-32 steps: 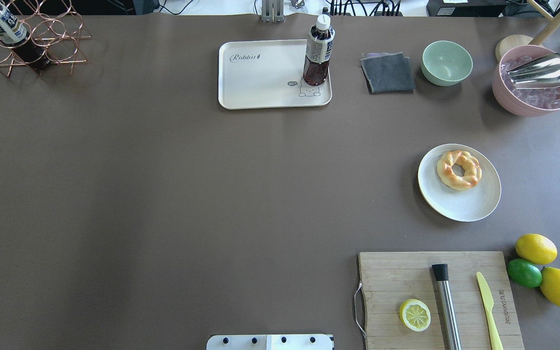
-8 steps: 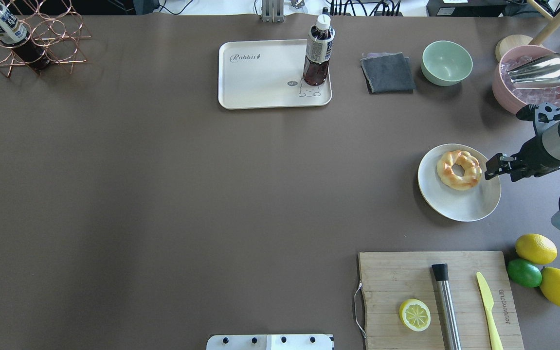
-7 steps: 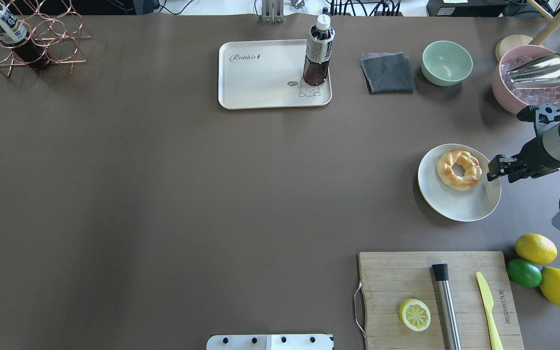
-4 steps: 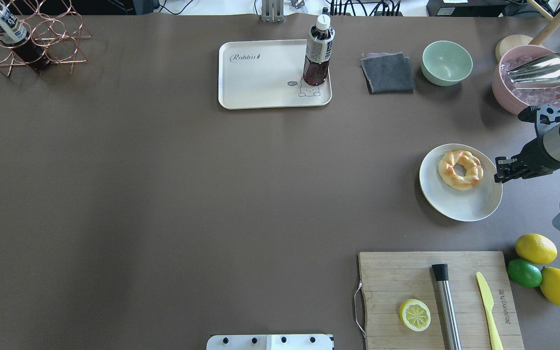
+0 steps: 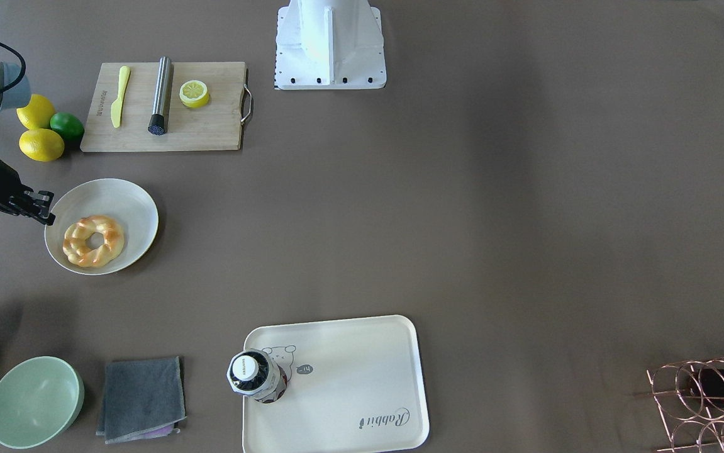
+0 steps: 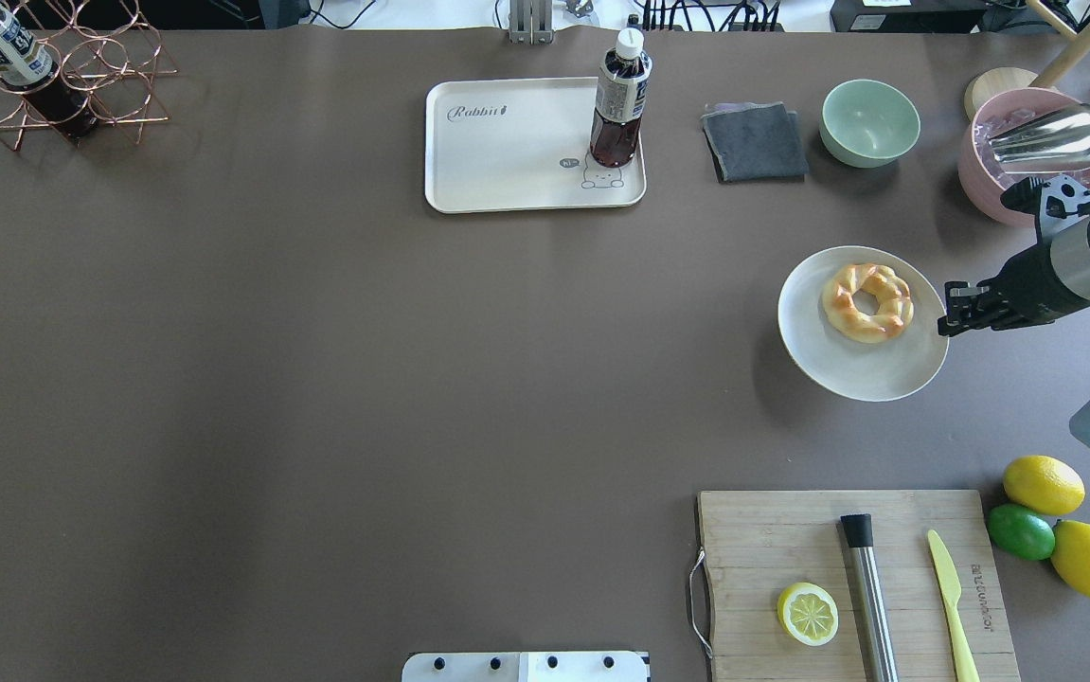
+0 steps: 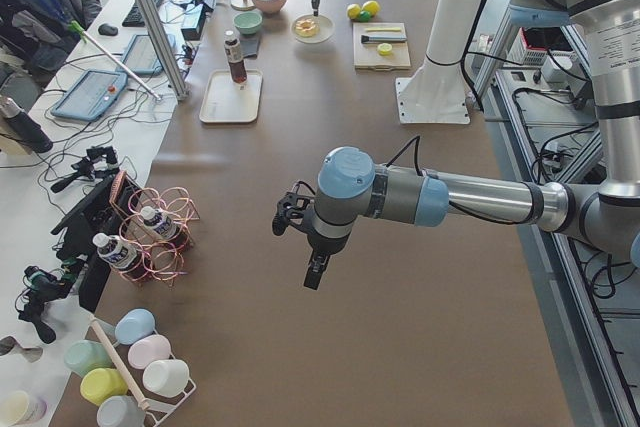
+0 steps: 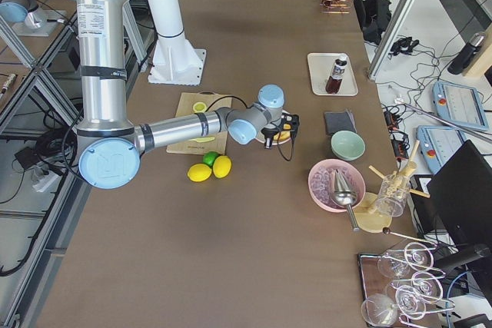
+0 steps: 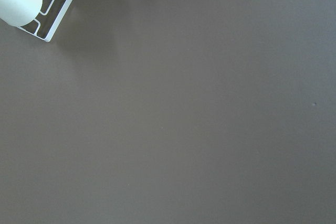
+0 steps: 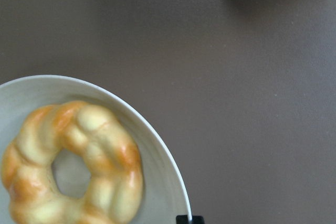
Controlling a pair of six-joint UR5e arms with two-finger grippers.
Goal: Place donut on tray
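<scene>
The donut [image 6: 867, 301] lies on a round white plate [image 6: 876, 374] at the right of the table. My right gripper [image 6: 947, 320] is shut on the plate's right rim and holds the plate a little above the table, over its shadow. The right wrist view shows the donut [image 10: 73, 166] and the plate's rim [image 10: 157, 150] close below. The cream tray [image 6: 507, 142] lies at the far middle, with a bottle [image 6: 618, 99] standing on its right part. My left gripper [image 7: 312, 277] shows only in the exterior left view, above bare table; I cannot tell whether it is open or shut.
A grey cloth [image 6: 755, 142], a green bowl [image 6: 870, 121] and a pink bowl with a metal scoop [image 6: 1042, 152] stand at the far right. A cutting board [image 6: 857, 583] with a lemon half, a knife and a steel tool is near the front right, lemons and a lime [image 6: 1021, 530] beside it. A copper rack [image 6: 62, 76] stands far left.
My right arm came in from the right and closed on the plate's rim. The plate with the donut has risen off the table and moved left and farther away.
</scene>
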